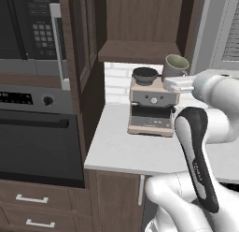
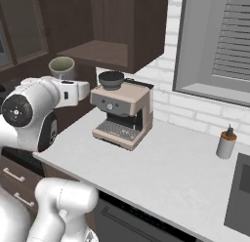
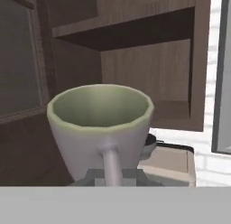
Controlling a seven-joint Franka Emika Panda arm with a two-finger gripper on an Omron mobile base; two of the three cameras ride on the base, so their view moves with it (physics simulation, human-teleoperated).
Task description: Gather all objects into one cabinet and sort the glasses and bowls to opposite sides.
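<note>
You have the gripper (image 3: 111, 177) closed on the handle of the mug (image 3: 101, 126), with the fingertips (image 3: 131, 175) pressed in on either side of that handle at the bottom of the hand view. The mug is grey-white outside and pale green inside, it sits upright with its mouth open to the top, and it is in the air, touching no surface. From the left base view you see the mug (image 1: 175, 66) at the end of the white hand, just right of the coffee machine (image 1: 151, 106) and a little above its top. From the right base view the mug (image 2: 62, 68) hangs left of the machine (image 2: 122, 113), in front of the dark wood. The machine stands on the pale counter (image 2: 171, 172), against the white brick wall, with a dark round piece on its top. Beyond and above the mug is the open cabinet (image 1: 140, 27), its shelf board (image 3: 126, 31) showing in the hand view higher than the mug's rim. Far right on the counter stands a small bottle (image 2: 226, 143), below the window (image 2: 219, 46). Left of the cabinet you see an oven (image 1: 37, 133) with a microwave (image 1: 30, 25) above it.
</note>
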